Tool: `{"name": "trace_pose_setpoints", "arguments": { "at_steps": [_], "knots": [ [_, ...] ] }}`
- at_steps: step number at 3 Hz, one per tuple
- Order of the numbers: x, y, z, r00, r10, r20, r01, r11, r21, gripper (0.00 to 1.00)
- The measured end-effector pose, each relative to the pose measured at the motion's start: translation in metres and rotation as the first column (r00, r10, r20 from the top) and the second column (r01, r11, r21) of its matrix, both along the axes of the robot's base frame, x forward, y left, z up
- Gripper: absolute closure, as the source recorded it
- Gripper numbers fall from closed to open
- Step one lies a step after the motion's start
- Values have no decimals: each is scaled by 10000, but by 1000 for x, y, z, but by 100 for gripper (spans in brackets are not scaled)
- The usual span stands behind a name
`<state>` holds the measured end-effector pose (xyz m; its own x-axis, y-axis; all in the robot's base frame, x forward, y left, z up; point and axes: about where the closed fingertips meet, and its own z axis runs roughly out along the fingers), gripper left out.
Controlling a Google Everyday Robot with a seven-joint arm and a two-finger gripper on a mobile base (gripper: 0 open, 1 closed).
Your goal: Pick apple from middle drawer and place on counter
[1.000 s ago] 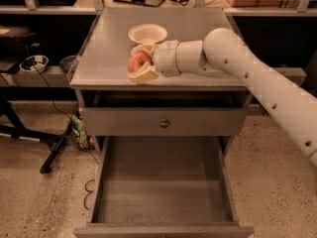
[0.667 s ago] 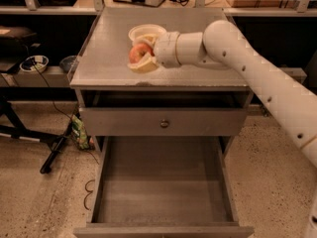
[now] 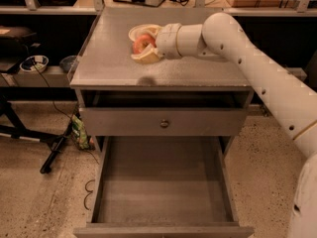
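My gripper point(image 3: 143, 45) is shut on the apple point(image 3: 143, 42), a small red apple with yellowish patches, and holds it a little above the counter point(image 3: 148, 71), over its back middle. A shadow falls on the counter below it. The white arm point(image 3: 223, 36) reaches in from the right. The middle drawer point(image 3: 161, 182) stands pulled out below, its flat bare bottom showing with nothing in it.
A cream-white bowl point(image 3: 137, 31) sits on the counter just behind the gripper, partly hidden by it. A shut drawer front with a round knob point(image 3: 164, 123) is under the counter. Shelves with cables and small bowls point(image 3: 33, 62) stand to the left.
The gripper with the apple has moved up and back over the counter, toward the bowl.
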<state>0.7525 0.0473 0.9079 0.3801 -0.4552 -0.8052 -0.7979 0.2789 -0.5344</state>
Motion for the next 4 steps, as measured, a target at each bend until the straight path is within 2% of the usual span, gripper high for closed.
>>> {"name": "trace_pose_setpoints", "arguments": {
  "at_steps": [1, 3, 4],
  "knots": [
    [0, 0, 0, 10000, 1, 0, -1, 10000, 0, 85],
    [0, 0, 0, 10000, 2, -1, -2, 10000, 0, 39],
    [0, 0, 0, 10000, 2, -1, -2, 10000, 0, 8]
  ]
}}
